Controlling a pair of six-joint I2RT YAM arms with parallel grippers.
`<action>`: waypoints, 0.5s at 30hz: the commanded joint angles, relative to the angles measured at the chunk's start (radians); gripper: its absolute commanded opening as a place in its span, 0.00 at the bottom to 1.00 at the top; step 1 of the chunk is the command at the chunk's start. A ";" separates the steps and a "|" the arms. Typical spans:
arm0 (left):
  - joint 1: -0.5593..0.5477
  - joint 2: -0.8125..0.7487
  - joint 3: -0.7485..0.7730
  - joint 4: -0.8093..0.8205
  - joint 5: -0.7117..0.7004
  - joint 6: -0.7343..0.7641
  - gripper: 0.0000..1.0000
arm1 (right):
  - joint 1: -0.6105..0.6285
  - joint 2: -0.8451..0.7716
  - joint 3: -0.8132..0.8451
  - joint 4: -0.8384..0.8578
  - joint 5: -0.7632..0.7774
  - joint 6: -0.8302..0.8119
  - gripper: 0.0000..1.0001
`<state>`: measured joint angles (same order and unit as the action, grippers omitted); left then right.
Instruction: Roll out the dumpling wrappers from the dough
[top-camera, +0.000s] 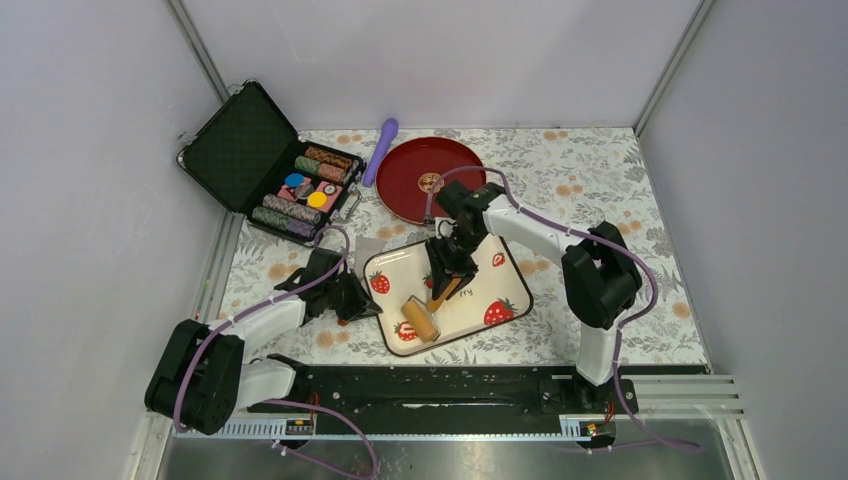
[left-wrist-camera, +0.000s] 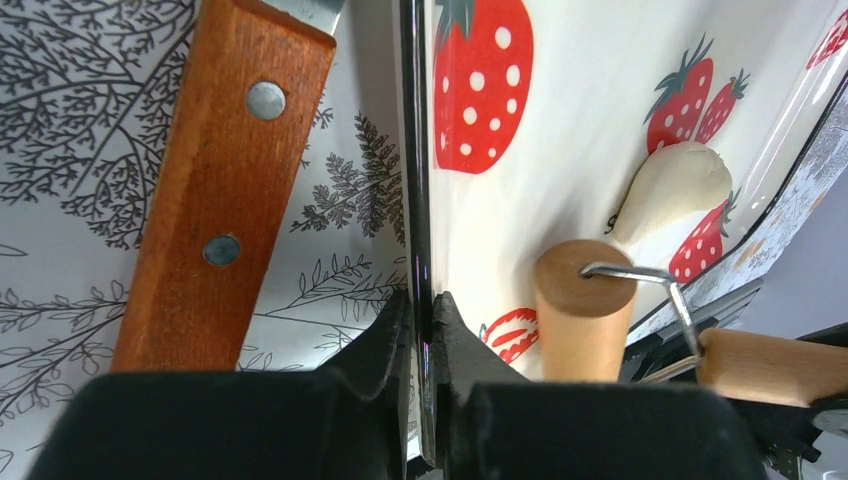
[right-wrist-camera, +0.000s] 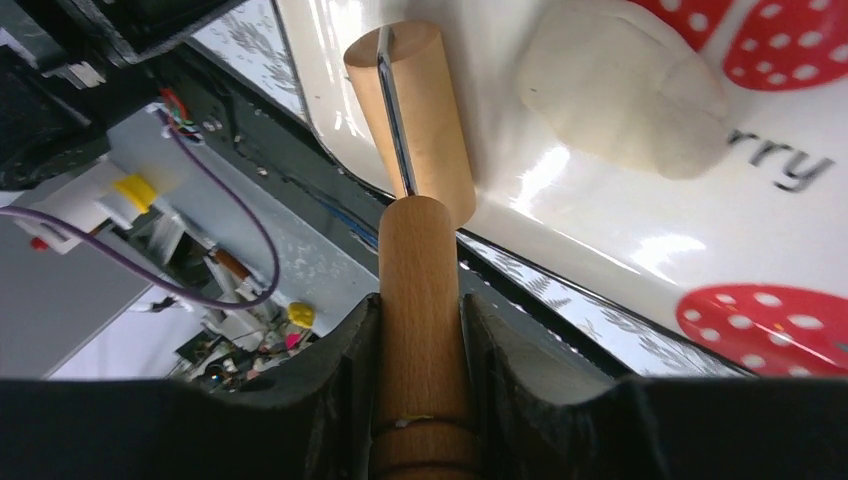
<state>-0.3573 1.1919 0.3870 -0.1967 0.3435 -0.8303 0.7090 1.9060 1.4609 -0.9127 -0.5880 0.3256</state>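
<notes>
Top external view: the left gripper (top-camera: 366, 303) meets the left edge of the strawberry tray (top-camera: 478, 292). The right gripper (top-camera: 446, 272) hangs over the tray's middle, with the wooden roller (top-camera: 421, 318) at the near end. The dough is hidden here. A red plate (top-camera: 405, 185) and an open black case (top-camera: 262, 160) sit farther back.

Left wrist view: the left jaws are pinched together on the tray's rim (left-wrist-camera: 414, 200). The dough (left-wrist-camera: 672, 188), a pale lump, lies on the tray just beyond the roller's end (left-wrist-camera: 584, 305). A riveted wooden handle (left-wrist-camera: 220, 190) rests on the tablecloth (left-wrist-camera: 70, 160) beside the tray.

Right wrist view: the right jaws are clamped on the roller's handle (right-wrist-camera: 422, 300). The dough (right-wrist-camera: 620, 100) lies just beside the barrel.
</notes>
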 joint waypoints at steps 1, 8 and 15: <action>-0.005 0.001 -0.011 -0.094 -0.081 0.066 0.00 | 0.013 -0.043 0.044 -0.099 0.334 -0.066 0.00; -0.005 0.001 -0.014 -0.095 -0.082 0.066 0.00 | -0.019 -0.149 0.185 -0.110 0.372 -0.040 0.00; -0.006 -0.001 -0.016 -0.096 -0.084 0.066 0.00 | -0.033 -0.097 0.269 -0.218 0.519 -0.085 0.00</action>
<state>-0.3580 1.1915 0.3870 -0.1970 0.3435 -0.8303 0.6830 1.8095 1.6646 -1.0370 -0.1883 0.2790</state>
